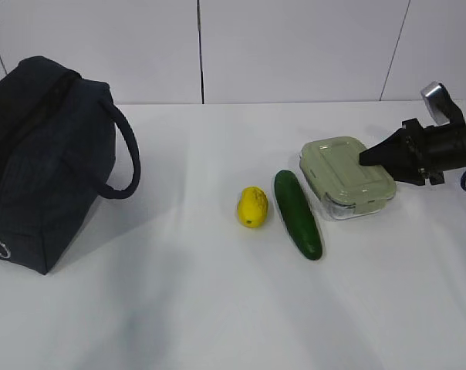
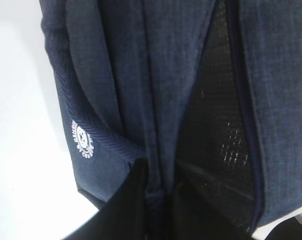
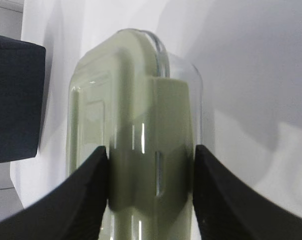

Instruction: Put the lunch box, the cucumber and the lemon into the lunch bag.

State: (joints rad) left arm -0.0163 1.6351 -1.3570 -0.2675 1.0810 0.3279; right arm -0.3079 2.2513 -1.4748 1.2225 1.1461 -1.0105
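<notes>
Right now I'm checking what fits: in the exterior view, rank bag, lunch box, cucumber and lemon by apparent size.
1. lunch bag
2. lunch box
3. cucumber, about as long as the box but slimmer
4. lemon

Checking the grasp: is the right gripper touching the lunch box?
Touching. The right wrist view shows the right gripper pressing both sides of the lunch box.

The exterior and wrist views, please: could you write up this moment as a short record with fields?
lunch bag: left on the table, zipper open at top
left gripper: shut on the bag's fabric by the opening
lunch box: right, held in the right gripper
right gripper: fingers on either side of the lunch box
cucumber: beside the lunch box
lemon: left of the cucumber, apart from it
in the bag: nothing seen
</notes>
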